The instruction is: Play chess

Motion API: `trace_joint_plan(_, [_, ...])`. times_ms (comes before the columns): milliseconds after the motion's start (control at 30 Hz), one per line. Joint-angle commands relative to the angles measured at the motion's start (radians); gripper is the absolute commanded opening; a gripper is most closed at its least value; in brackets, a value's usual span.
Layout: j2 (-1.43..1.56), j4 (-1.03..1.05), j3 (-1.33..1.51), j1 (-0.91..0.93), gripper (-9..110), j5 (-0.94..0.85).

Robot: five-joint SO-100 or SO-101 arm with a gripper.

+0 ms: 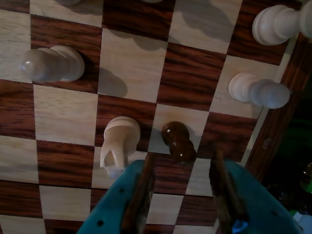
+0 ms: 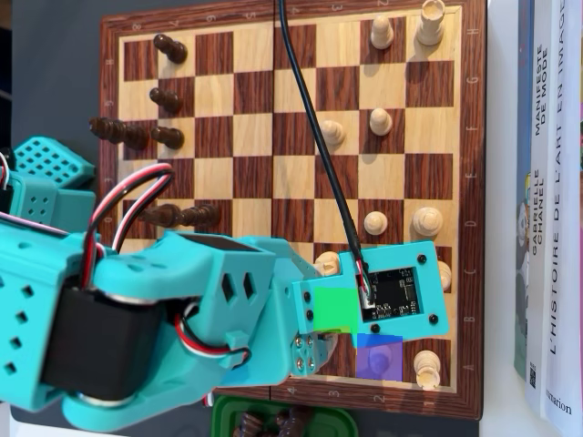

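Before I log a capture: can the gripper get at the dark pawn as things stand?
Probably yes. In the wrist view the gripper is open, the dark pawn stands just ahead of the gap, and the white knight beside it looks clear of the jaws.

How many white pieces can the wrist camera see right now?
4 clearly: left piece, top-right piece, right piece near the board edge, knight beside the dark piece. Slivers at the top edge may be more.
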Motion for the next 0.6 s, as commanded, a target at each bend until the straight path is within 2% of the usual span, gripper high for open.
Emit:
trace_joint_plan(0, [0.008, 0.000, -0.051, 0.003, 17, -0.008])
trace_joint_plan(567, [0.006, -0.009, -0.051, 0.006, 17, -0.008])
